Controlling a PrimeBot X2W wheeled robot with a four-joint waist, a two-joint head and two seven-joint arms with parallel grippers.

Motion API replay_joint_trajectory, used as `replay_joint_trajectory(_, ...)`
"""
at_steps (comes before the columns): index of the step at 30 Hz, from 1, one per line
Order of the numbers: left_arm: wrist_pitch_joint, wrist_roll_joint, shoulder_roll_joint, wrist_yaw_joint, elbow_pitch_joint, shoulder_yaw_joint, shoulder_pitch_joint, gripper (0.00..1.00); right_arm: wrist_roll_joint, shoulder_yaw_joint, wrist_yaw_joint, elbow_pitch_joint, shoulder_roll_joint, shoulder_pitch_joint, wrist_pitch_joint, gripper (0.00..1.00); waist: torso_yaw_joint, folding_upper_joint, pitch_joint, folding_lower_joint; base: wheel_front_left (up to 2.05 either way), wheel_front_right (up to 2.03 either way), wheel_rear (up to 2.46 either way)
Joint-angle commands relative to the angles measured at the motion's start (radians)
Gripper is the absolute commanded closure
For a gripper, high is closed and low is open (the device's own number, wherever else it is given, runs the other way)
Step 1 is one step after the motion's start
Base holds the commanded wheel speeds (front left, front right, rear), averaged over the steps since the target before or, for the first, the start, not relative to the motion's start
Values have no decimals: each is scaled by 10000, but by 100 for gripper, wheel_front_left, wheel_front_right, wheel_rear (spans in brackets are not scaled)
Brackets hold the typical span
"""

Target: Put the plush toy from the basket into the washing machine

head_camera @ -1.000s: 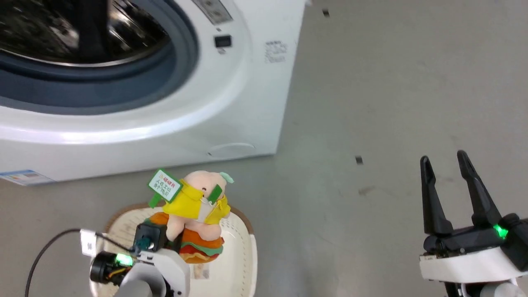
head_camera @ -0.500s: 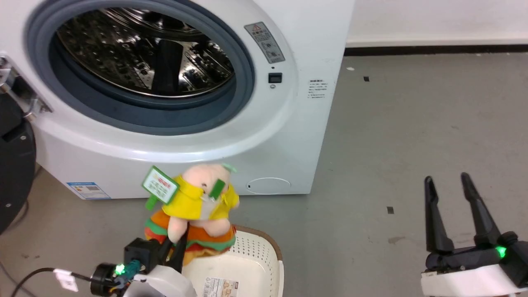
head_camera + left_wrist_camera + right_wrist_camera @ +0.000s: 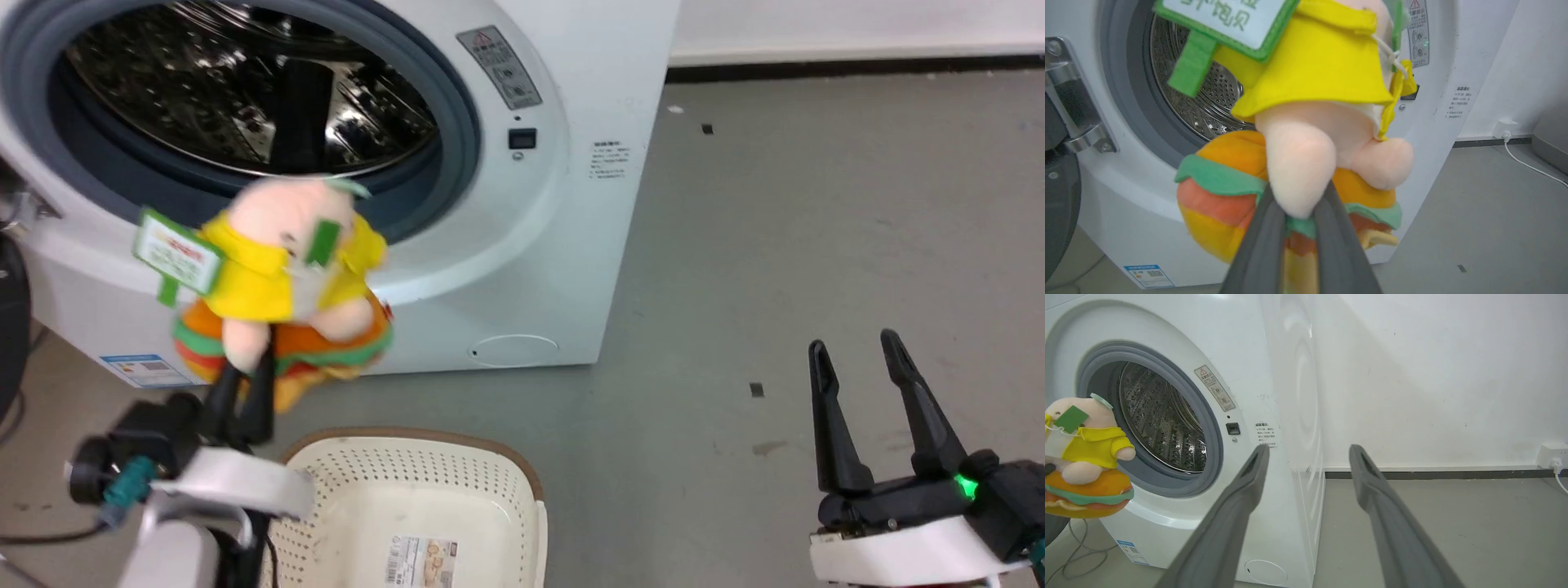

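Pink plush toy blurred, pinched by left end effector, right end effector spread empty, basket cropped.

We read only cut-off Chinese characters on the sign of the plush toy and a warning triangle on the grey sticker of the washing machine.

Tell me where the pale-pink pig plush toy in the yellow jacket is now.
Head view, left side: the pale-pink plush toy is held aloft by the left end effector, between the cream perforated basket and the grey door ring of the white washing machine.
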Motion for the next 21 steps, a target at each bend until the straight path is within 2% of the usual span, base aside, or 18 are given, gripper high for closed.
replay_joint_trajectory(1,-54,12,144,-79,-27,114,-365,100,94,21,-7,-74,-2,-203,-44,0,-209,0,273,1,0,0,0)
replay_joint_trajectory(9,481,-54,1065,-216,517,447,-2625,100,-20,142,-7,-533,-2,-813,-44,0,-802,0,1649,1,0,0,0)
replay_joint_trajectory(21,2339,152,3320,-460,2444,550,-7027,100,693,421,-7,-1291,-2,-2021,-44,0,-2011,0,4256,1,0,0,0)
